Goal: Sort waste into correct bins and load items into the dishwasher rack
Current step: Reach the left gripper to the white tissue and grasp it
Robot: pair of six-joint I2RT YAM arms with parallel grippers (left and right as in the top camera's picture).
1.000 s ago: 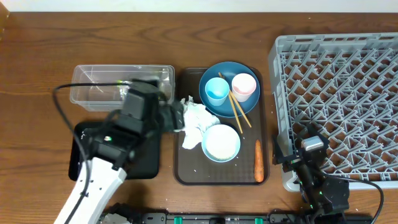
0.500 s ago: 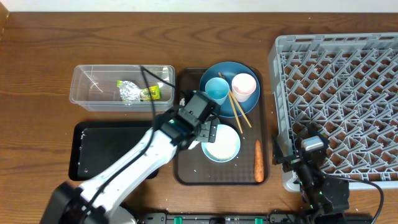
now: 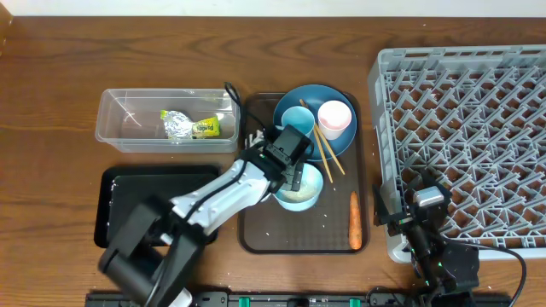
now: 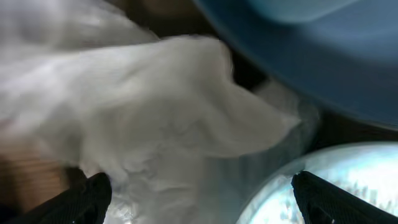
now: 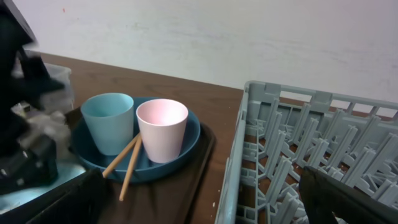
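Left claw (image 4: 200, 190) spread astride tissue (image 4: 155, 124), bowl (image 4: 336, 180) beside

**Legible text check: nothing readable**

Only candidate is the yellow-green label (image 3: 205, 128) on the crumpled silver-foil wrapper (image 3: 179, 124), lying in the clear tub (image 3: 115, 115), upper left of the overhead frame. Dark marks of print show on the label, but too small and blurred to make out any word, brand or number. Wrist views: nothing legible either.

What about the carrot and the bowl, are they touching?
Apart. The overhead view shows a strip of bare brown tray between the carrot and the bowl.
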